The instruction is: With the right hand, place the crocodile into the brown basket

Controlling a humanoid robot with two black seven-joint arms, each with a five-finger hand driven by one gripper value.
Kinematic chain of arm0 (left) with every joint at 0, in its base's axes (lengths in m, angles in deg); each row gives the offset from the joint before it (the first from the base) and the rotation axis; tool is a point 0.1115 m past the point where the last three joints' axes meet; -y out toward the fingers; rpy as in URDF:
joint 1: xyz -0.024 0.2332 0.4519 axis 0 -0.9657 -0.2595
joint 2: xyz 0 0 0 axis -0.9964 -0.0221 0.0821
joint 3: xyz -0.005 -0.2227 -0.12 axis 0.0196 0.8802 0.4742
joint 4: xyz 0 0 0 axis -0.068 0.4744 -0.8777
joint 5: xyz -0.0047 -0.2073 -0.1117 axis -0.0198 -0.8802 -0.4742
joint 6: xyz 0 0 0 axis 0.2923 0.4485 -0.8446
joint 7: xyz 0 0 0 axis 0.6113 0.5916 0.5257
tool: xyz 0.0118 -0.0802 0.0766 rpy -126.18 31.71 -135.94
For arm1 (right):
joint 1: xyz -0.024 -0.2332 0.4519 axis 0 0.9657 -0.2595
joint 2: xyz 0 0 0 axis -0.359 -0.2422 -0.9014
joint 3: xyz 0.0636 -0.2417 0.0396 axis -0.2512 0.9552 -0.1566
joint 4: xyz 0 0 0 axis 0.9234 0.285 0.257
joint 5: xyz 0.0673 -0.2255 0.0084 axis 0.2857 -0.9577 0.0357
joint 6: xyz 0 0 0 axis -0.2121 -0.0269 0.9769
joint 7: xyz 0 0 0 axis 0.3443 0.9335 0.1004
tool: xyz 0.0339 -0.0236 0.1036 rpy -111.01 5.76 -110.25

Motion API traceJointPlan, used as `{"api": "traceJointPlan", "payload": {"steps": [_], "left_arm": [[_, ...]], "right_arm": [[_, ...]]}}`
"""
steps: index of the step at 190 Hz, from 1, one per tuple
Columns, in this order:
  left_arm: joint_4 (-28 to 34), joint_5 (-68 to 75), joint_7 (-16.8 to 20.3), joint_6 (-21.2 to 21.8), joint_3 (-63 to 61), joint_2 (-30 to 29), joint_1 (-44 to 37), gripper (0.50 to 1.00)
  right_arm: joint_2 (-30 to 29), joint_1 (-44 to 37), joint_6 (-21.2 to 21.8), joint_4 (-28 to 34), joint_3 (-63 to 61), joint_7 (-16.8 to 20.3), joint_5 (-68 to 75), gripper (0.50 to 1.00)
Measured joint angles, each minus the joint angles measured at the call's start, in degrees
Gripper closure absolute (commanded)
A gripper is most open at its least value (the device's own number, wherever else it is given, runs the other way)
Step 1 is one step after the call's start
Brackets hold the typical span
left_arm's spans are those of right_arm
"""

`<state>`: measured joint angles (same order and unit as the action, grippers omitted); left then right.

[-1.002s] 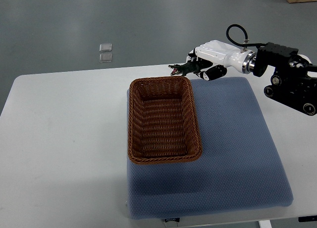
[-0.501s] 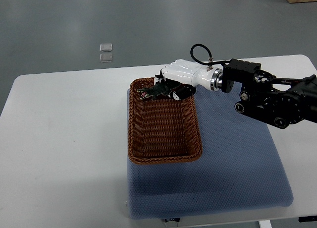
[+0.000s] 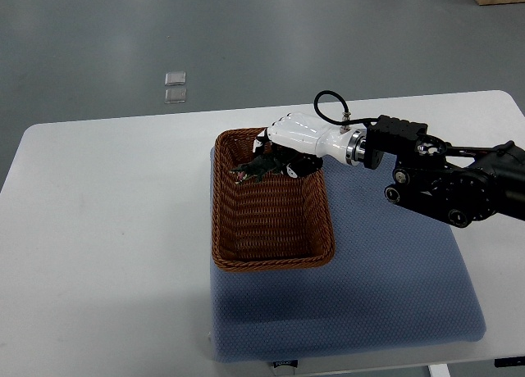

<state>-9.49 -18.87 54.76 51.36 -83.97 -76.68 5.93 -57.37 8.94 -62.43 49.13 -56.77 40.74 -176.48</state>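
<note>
over the far end of the brown wicker basket [image 3: 220, 217], your right hand [image 3: 297, 138] hangs with its white back turned up and its fingers [image 3: 290, 165] curled down and clamped on the crocodile [image 3: 248, 169]. the dark green toy sticks out from under the fingers toward the picture's left, one end pointing at the basket's left wall. it lies inside the outline of the rim, near the far wall. whether it touches the woven floor or hangs just above it is hard to judge from this steep angle.

the basket is upright and holds nothing else that you can see. it stands on a blue-grey padded mat [image 3: 394, 270], along the mat's left edge. the mat covers the right part of the white table [image 3: 107, 229].

your black forearm [image 3: 447, 184] comes in from the right edge and crosses above the mat's far right corner. a black cable loop [image 3: 328, 105] arches over the wrist, where the silver cuff meets the white hand.

beyond the table, on the grey floor, two small clear squares [image 3: 175, 88] lie one just behind the other, well apart from everything on the table.
</note>
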Motion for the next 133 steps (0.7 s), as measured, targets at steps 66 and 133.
{"api": "traceJointPlan", "payload": {"steps": [66,133], "left_arm": [[0.00,0.00,0.00,0.00,0.00,0.00,0.00,0.500],[0.00,0.00,0.00,-0.04,0.00,0.00,0.00,0.500]], "right_arm": [[0.59,0.45,-0.96,0.00,-0.87,0.09,0.48,0.576],[1.66,9.45,0.47,-0.84,-22.16,0.54,1.62,0.579]]}}
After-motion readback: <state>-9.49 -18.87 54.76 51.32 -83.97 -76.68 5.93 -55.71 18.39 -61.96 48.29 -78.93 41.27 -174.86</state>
